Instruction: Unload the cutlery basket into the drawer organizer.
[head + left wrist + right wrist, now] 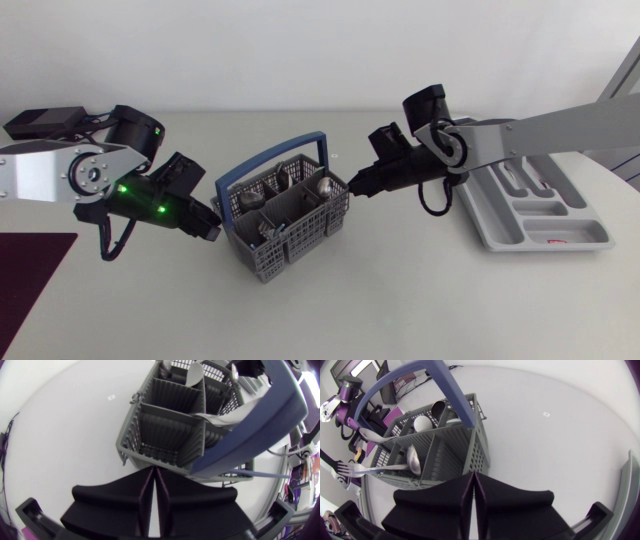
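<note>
The grey cutlery basket [283, 222] with a blue handle [300, 143] stands mid-table, with spoons [322, 186] and other cutlery upright in its compartments. My left gripper [213, 229] sits at the basket's left wall, its fingers [172, 500] shut together with nothing seen between them, tips at the basket wall [165, 435]. My right gripper [354, 186] is at the basket's right side, also shut and empty, its tips just short of the basket's corner [479, 455]. A spoon [413, 461] and a fork [350, 468] show in the right wrist view. The grey drawer organizer [545, 212] lies at the right.
A dark purple mat [30, 275] lies at the table's front left corner. Open tabletop spreads in front of the basket and between the basket and the organizer. The right arm's cable [437, 200] hangs beside the organizer's left rim.
</note>
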You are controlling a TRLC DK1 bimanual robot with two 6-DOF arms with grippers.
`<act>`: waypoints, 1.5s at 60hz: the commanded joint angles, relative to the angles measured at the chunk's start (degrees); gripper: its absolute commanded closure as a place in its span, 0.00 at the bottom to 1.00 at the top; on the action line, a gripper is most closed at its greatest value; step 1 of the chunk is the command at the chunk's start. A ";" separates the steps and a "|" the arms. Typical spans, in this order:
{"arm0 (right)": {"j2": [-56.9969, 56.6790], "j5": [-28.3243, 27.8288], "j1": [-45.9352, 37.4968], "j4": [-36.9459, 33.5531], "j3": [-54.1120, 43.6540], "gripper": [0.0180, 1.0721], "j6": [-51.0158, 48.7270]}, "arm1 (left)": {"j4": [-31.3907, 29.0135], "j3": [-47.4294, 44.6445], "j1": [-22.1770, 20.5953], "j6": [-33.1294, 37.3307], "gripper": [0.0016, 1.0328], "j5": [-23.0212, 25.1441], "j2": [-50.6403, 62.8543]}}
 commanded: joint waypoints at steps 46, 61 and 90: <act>-13.79 2.82 4.81 -2.25 -13.71 0.95 -0.21 | 2.52 15.86 -3.59 -1.93 0.94 0.82 15.39; -14.23 3.52 2.70 -2.17 -13.88 0.95 -0.38 | 2.78 16.21 -5.52 -2.11 0.94 0.82 16.18; -16.34 4.84 2.62 -2.08 -15.91 0.95 -0.47 | 2.78 16.12 -4.64 -2.72 0.89 0.82 15.48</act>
